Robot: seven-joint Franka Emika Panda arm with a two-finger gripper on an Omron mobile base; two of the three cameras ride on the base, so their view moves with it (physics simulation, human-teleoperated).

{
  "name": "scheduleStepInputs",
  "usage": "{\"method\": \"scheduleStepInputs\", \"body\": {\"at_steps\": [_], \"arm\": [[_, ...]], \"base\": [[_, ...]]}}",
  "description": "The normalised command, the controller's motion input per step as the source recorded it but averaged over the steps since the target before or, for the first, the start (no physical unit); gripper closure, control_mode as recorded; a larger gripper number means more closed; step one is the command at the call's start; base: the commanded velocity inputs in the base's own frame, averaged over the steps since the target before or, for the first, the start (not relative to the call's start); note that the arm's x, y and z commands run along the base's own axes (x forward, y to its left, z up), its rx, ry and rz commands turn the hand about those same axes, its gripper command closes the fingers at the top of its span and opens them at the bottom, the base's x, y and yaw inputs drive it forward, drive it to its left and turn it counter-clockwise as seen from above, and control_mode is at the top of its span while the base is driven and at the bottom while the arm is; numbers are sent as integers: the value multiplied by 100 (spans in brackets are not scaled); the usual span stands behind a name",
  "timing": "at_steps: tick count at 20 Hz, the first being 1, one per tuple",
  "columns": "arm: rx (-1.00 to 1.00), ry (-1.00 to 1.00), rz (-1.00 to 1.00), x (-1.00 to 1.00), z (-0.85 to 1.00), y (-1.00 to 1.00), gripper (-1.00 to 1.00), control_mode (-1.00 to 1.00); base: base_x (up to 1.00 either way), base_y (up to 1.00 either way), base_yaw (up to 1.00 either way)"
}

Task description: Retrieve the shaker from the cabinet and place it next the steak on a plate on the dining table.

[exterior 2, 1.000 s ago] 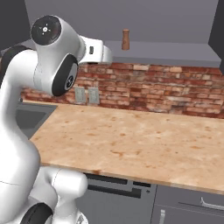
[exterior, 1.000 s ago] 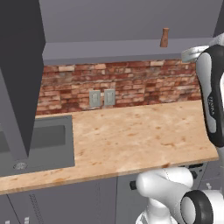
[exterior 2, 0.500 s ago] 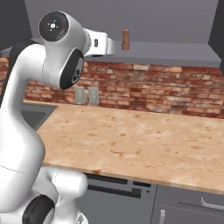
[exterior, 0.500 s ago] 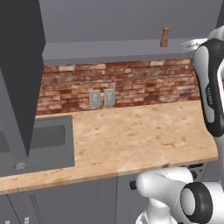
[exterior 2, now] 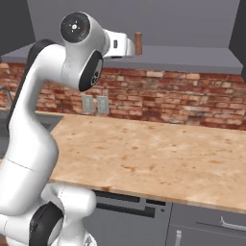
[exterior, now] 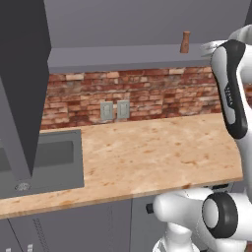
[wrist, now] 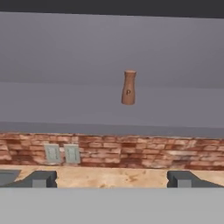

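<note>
The shaker [wrist: 128, 87] is a slim brown wooden bottle standing upright on the grey shelf of the open cabinet [wrist: 65, 100]. It also shows on the shelf from the left [exterior: 185, 42] and from the right [exterior 2: 138, 43]. My gripper [wrist: 111, 179] is open, its two dark fingertips [wrist: 41, 178] spread wide with nothing between them. It points at the shelf from a little below the shaker and short of it. From the right base view the white hand sits just left of the shaker, at shelf height. The steak, the plate and the dining table are out of view.
The cabinet's open grey door [exterior: 24, 83] hangs at the left. Below the shelf run a brick wall with two outlets [exterior: 114, 109], a wood counter [exterior: 147, 157] and a sink [exterior: 44, 157]. Grey drawer fronts [exterior 2: 206, 226] sit under the counter.
The arm has lifted the hand up to shelf height and brought it a little closer to the shaker. The gripper has stayed open and the shaker has not moved.
</note>
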Motion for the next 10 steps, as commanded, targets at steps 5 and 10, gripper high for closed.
{"method": "scheduleStepInputs", "body": {"at_steps": [5, 10], "arm": [[0, -2, 1, 43, 0, -9, -100, -100], [0, -6, 1, 38, 0, -1, -100, -100]], "base": [[0, 0, 0], [0, 0, 0]]}}
